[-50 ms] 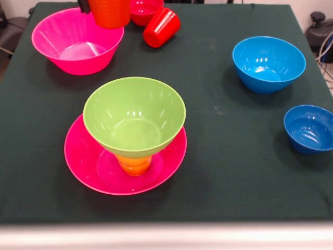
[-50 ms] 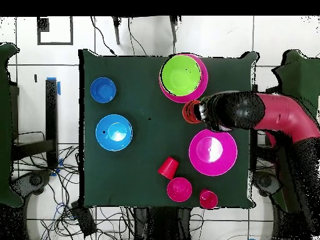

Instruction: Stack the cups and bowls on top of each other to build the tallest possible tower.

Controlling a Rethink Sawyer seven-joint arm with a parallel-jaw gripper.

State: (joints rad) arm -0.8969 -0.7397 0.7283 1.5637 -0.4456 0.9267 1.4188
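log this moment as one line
end effector: carrying orange cup | tower: pink bowl, orange cup, green bowl | next: cup onto green bowl

My surface (image 2: 150, 175) wears dark green cloth. Around it I see white tiled floor (image 2: 281, 31), with tangled cables (image 2: 62, 206) at seven o'clock overhead.

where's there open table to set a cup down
The widest bare cloth lies between the tower and the light blue bowl, and along the near edge. The far corner is crowded: pink bowl, fallen red cup, orange cup at the end effector.
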